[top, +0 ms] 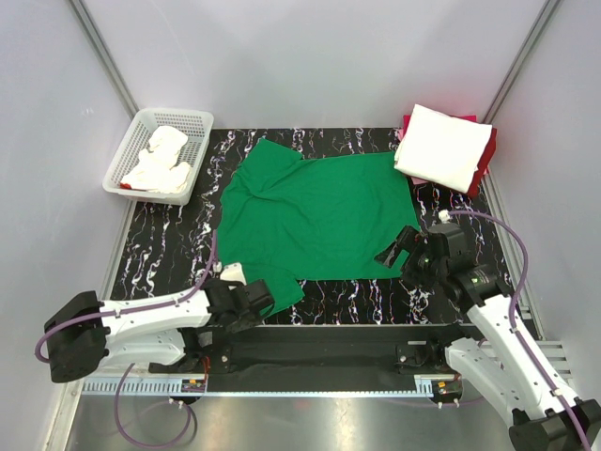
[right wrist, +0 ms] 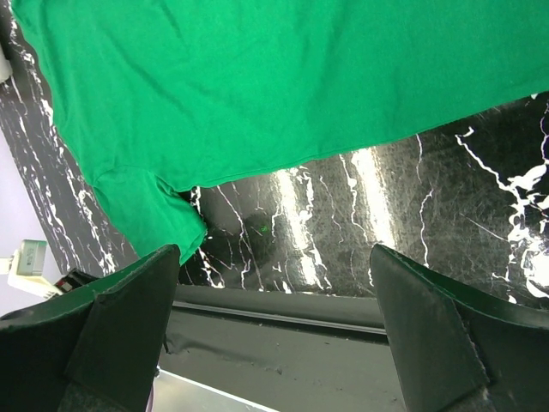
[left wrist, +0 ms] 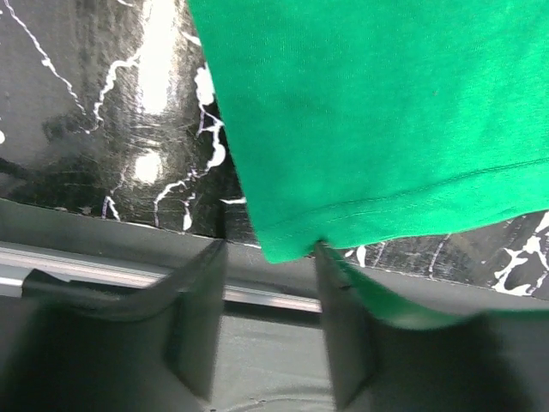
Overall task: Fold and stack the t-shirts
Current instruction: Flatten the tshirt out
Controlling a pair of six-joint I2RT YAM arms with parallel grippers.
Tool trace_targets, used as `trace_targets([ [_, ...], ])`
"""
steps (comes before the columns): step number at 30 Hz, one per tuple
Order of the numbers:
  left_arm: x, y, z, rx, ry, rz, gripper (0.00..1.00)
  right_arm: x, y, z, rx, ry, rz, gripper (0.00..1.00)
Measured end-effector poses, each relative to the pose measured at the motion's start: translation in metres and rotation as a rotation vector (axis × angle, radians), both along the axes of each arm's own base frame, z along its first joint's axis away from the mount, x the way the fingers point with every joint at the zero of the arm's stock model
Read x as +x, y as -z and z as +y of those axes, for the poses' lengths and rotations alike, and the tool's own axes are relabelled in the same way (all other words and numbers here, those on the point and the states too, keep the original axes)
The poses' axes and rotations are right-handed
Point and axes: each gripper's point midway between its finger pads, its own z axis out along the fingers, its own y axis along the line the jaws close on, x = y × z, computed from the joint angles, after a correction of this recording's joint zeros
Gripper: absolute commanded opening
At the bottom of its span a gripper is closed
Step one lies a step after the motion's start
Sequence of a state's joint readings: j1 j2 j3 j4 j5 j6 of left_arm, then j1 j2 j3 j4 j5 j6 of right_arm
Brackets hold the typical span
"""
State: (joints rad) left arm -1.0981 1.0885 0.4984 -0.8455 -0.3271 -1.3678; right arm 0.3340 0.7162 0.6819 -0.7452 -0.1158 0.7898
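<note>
A bright green t-shirt (top: 315, 216) lies spread flat on the black marble table (top: 169, 254). My left gripper (top: 258, 299) is at its near left corner. In the left wrist view the jaws (left wrist: 270, 249) stand open with the shirt's hem corner (left wrist: 287, 245) at the fingertips and a green reflection on the right finger (left wrist: 343, 309). My right gripper (top: 392, 249) is open and empty just off the shirt's near right edge. The right wrist view shows the shirt (right wrist: 257, 77) beyond the wide-open gripper (right wrist: 274, 249). A folded white t-shirt (top: 443, 146) rests on a red one (top: 486, 155) at the back right.
A white mesh basket (top: 141, 127) at the back left holds crumpled white fabric (top: 161, 162). Grey walls enclose the table on three sides. The table's front edge and a metal rail (top: 319, 352) run just below both grippers.
</note>
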Motion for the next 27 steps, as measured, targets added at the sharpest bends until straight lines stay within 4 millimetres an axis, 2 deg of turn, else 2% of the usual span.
trace_targets([
  [2,0.001,-0.001,-0.002,-0.008,0.003,-0.006,0.2,-0.001,0.003,0.0,0.0,0.003,0.008,1.0],
  [3,0.002,-0.002,-0.003,-0.009,0.007,-0.009,0.09,-0.001,0.005,0.0,0.001,0.004,0.009,1.0],
  [6,0.003,-0.003,-0.004,-0.01,0.018,-0.017,0.0,0.0,0.01,0.0,0.002,0.011,0.021,1.0],
  [10,0.012,-0.007,-0.004,-0.017,0.014,-0.067,0.0,0.002,0.015,-0.005,-0.013,0.052,0.035,1.0],
  [15,0.019,-0.016,-0.006,-0.052,0.005,-0.121,0.0,0.014,0.029,-0.026,-0.099,0.169,0.074,1.0],
  [22,0.022,-0.028,-0.004,-0.091,-0.002,-0.161,0.0,0.045,0.05,-0.091,-0.131,0.448,0.212,0.98],
  [27,0.021,-0.033,-0.002,-0.112,-0.003,-0.171,0.0,0.054,0.068,-0.13,-0.113,0.582,0.272,0.84],
])
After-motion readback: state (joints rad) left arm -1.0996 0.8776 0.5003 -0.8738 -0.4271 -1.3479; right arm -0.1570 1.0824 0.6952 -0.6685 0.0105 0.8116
